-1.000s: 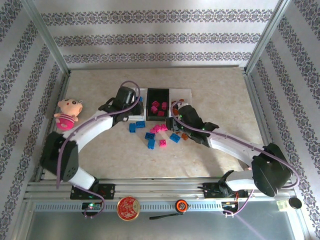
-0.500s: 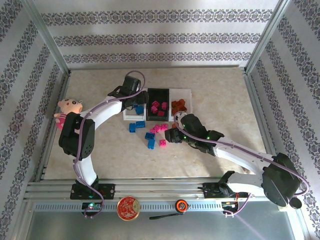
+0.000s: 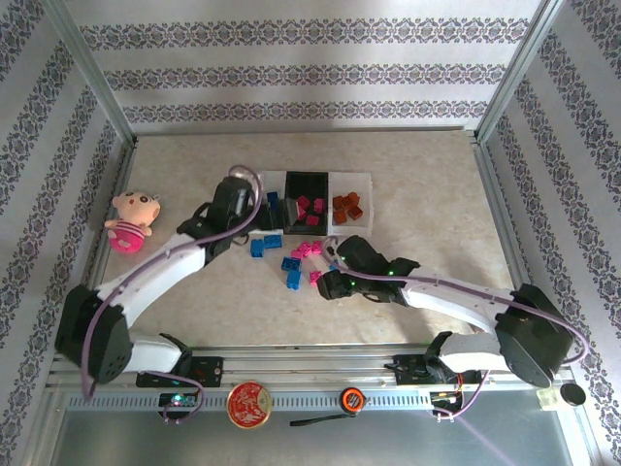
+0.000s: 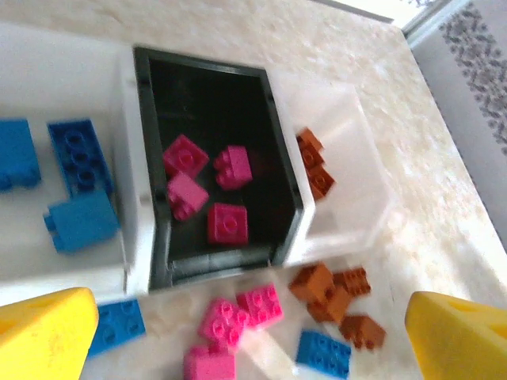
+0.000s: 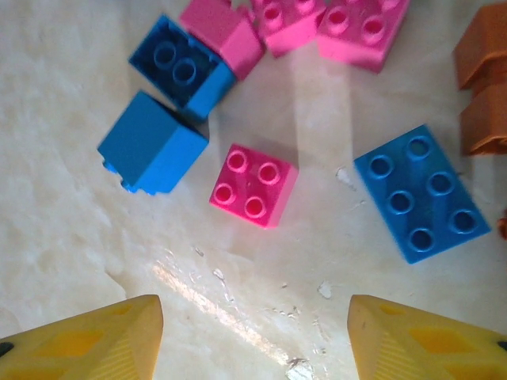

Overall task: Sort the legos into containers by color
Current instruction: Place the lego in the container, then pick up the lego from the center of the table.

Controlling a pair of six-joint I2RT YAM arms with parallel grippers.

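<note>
Three trays sit in a row: a left white tray (image 4: 63, 265) holding blue legos (image 4: 75, 154), a black tray (image 4: 202, 75) holding magenta legos (image 4: 228, 223), and a right white tray (image 4: 348, 150) holding orange legos (image 4: 315, 162). Loose pink (image 4: 238, 317), orange (image 4: 333, 293) and blue legos (image 4: 325, 352) lie in front of them. My left gripper (image 3: 262, 216) hovers open and empty at the left tray's near edge. My right gripper (image 5: 257, 340) is open just short of a magenta 2x2 lego (image 5: 253, 184), with blue legos (image 5: 154, 142) (image 5: 420, 190) on either side of that lego.
A pink plush doll (image 3: 131, 218) lies at the table's left edge. In the top view the black tray (image 3: 306, 176) and right white tray (image 3: 361, 183) sit mid-table, loose blue legos (image 3: 257, 248) in front. Metal frame rails border the table.
My left gripper has risen a little, staying by the left white tray's near edge. My right gripper has moved nearer, down over the loose legos.
</note>
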